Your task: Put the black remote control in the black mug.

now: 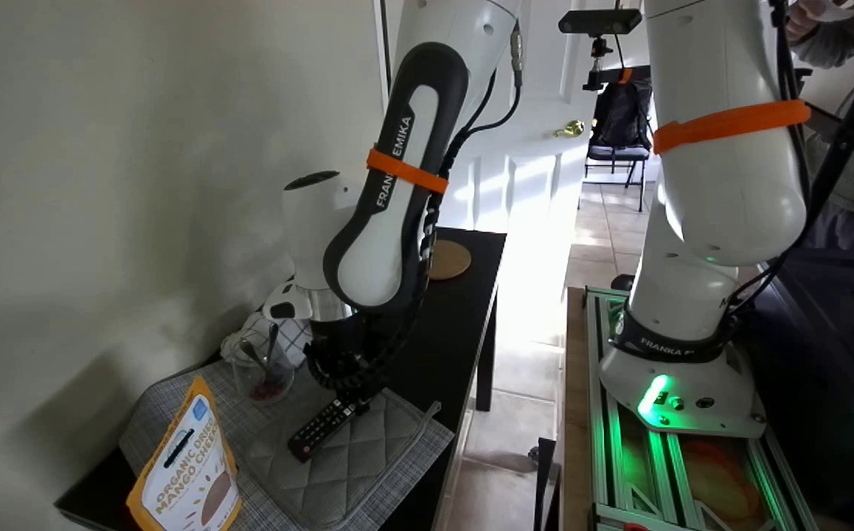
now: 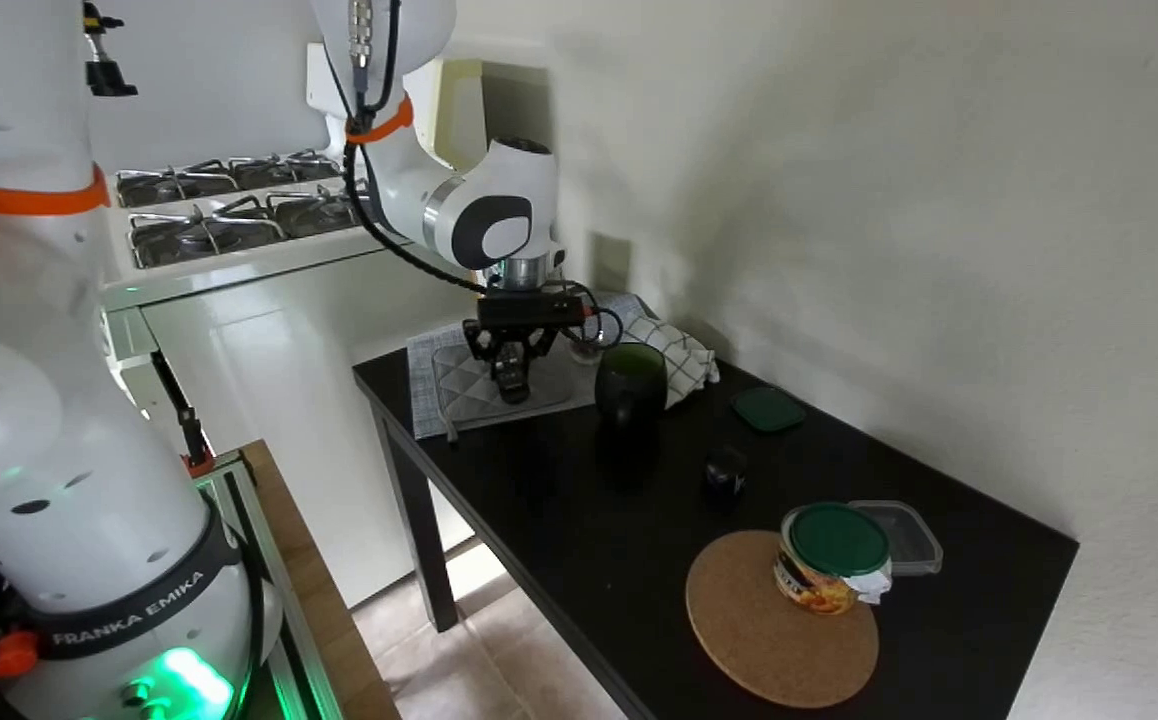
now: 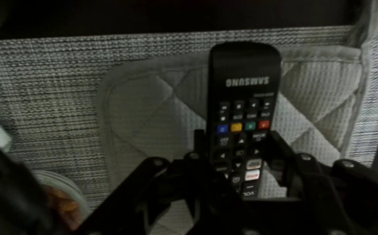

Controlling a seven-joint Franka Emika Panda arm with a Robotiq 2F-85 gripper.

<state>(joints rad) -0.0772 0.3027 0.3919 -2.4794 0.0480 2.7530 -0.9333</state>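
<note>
Wrist view: farthest left, a clear cup (image 3: 67, 182) of reddish-orange pieces is partly seen, apart from the grey quilted mat (image 3: 143, 107), which is laid on a woven grey placemat (image 3: 39, 98). Over the mat, the black remote control (image 3: 242, 112) is held by the gripper (image 3: 238, 145): its fingers are drawn in to the remote's width, one against each long edge. Whether the remote is lifted clear of the mat cannot be told.

To the left of the mat, in an exterior view, an orange-and-white pouch (image 1: 195, 472) is set, its lower end cut off from sight. Beyond the mat, two spoons (image 1: 250, 350) are leant in the clear cup.

Left of the mat in an exterior view, and well apart from it, stove burners (image 2: 189, 237) are seen. Near the mat, to its right, the black mug (image 2: 631, 385), greenish inside, is stood upright on the black table (image 2: 579, 530). Farther right of the mat, a white checked cloth (image 2: 681, 358), a small dark vessel (image 2: 726, 470), a dark green lid (image 2: 768, 409) and a round cork board (image 2: 764, 640) are laid out; a green-lidded tub (image 2: 832, 555) is set on the board. Farthest right of the mat, a clear plastic container (image 2: 911, 545) is partly hidden by the tub.
</note>
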